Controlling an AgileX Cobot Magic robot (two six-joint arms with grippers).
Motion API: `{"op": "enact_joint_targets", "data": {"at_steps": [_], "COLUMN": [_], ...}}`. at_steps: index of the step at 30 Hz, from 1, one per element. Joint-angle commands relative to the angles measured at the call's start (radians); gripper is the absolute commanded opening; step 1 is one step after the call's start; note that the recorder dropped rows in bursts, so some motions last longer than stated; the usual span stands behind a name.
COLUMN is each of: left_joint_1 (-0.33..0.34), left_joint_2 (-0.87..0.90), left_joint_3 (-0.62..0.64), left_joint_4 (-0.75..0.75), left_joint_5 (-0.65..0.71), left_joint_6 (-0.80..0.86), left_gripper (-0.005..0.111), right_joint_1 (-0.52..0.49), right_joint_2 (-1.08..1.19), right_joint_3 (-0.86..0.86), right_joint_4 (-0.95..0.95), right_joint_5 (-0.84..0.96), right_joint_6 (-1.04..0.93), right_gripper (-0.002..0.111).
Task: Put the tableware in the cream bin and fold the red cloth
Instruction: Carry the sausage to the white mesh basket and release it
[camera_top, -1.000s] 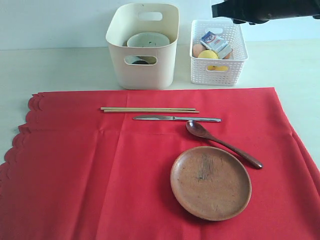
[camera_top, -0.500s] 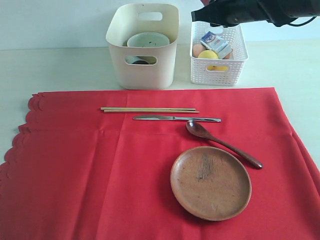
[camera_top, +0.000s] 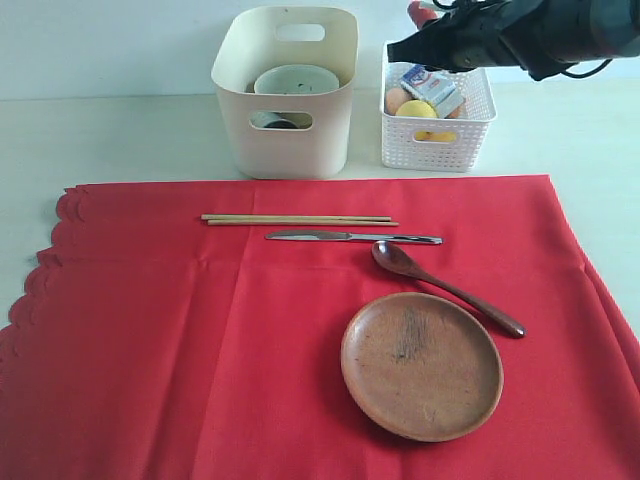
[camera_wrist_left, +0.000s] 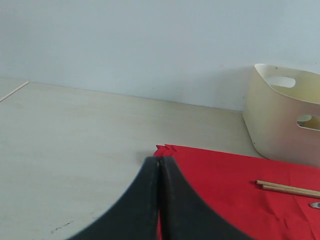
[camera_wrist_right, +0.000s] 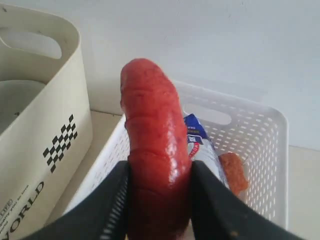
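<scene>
Red cloth (camera_top: 200, 350) lay unfolded on the surface (camera_top: 120, 130), carrying chopsticks (camera_top: 300, 218), knife (camera_top: 350, 237), spoon (camera_top: 445, 287) and plate (camera_top: 421, 365); a bowl (camera_top: 295, 78) sat in the cream bin (camera_top: 285, 145). Right tool (camera_wrist_right: 159, 200) clamped a red sausage (camera_wrist_right: 150, 115) over the white basket (camera_top: 437, 145); left tool (camera_wrist_left: 160, 167) was closed, empty.

The exterior view looks down from 6 o'clock across the red cloth (camera_top: 200, 350) to the cream bin (camera_top: 285, 155) at 12. The left wrist view, low near 8 o'clock, shares both. The right wrist view hangs close over the white basket (camera_top: 402, 150) at 1 o'clock.
</scene>
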Motion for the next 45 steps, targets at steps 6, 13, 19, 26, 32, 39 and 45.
{"op": "enact_joint_targets", "data": {"at_steps": [6, 13, 19, 26, 32, 39, 45], "left_joint_1": [0.002, 0.002, 0.002, 0.002, 0.002, 0.002, 0.002], "left_joint_2": [-0.005, -0.005, -0.005, -0.005, -0.005, -0.005, -0.005], "left_joint_3": [0.003, 0.003, 0.003, 0.003, 0.003, 0.003, 0.003], "left_joint_4": [-0.003, -0.003, -0.003, -0.003, -0.003, -0.003, -0.003], "left_joint_5": [-0.002, -0.002, -0.002, -0.002, -0.002, -0.002, -0.002], "left_joint_6": [0.006, 0.006, 0.006, 0.006, 0.006, 0.006, 0.006], "left_gripper": [0.000, 0.000, 0.000, 0.000, 0.000, 0.000, 0.000], "right_joint_1": [-0.004, -0.004, -0.004, -0.004, -0.004, -0.004, -0.004], "right_joint_2": [0.009, 0.009, -0.031, -0.131, -0.216, -0.300, -0.376], "right_joint_3": [-0.007, -0.007, -0.007, -0.007, -0.007, -0.007, 0.034], "right_joint_4": [0.097, 0.095, 0.095, 0.086, -0.073, -0.258, -0.498], "right_joint_5": [-0.077, -0.075, 0.014, 0.163, 0.324, 0.554, 0.653], "right_joint_6": [-0.002, -0.002, -0.002, -0.008, -0.006, 0.068, 0.323], "right_gripper": [0.047, 0.060, 0.061, 0.061, 0.061, 0.055, 0.055]}}
